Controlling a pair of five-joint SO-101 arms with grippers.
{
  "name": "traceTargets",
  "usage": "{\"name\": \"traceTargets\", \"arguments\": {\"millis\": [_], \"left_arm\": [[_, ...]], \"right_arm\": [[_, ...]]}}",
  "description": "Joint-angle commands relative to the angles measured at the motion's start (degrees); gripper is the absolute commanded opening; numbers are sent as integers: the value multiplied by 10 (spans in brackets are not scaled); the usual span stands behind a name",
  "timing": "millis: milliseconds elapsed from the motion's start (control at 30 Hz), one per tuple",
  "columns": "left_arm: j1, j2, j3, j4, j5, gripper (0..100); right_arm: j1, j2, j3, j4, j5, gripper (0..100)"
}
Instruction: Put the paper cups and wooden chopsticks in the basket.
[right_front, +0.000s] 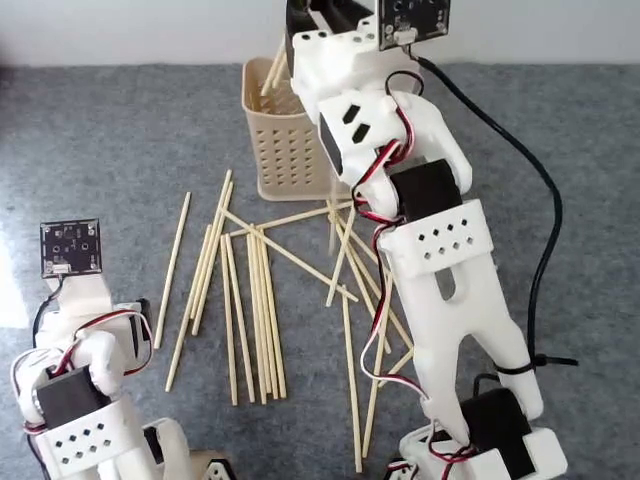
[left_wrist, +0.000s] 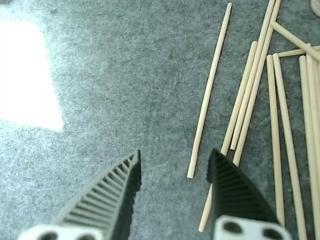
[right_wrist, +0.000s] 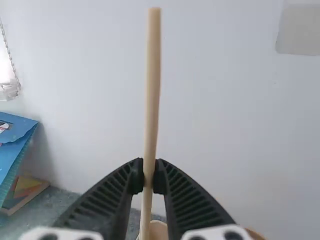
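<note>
Several wooden chopsticks (right_front: 250, 300) lie scattered on the grey carpet in front of a beige perforated basket (right_front: 280, 140) that holds a few sticks. My right gripper (right_wrist: 148, 176) is shut on one upright chopstick (right_wrist: 151, 95), raised over the basket at the back of the high view, with the jaws past its top edge. My left gripper (left_wrist: 174, 165) is open just above the carpet at the near left, its fingertips beside the end of a lone chopstick (left_wrist: 210, 90). The left arm (right_front: 75, 330) sits at the lower left of the high view.
The black cable (right_front: 545, 230) of the right arm runs along the right side. A bright light patch (left_wrist: 25, 75) falls on the carpet left of the sticks. A blue box (right_wrist: 15, 165) stands by the white wall behind the table.
</note>
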Motion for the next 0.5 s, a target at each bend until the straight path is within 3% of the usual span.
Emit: {"name": "traceTargets", "arguments": {"millis": [0, 467], "left_arm": [[0, 1, -5, -3, -2, 211], [0, 1, -5, -2, -2, 211]], "right_arm": [[7, -1, -6, -16, 1, 8], [7, 74, -7, -40, 44, 8]]}}
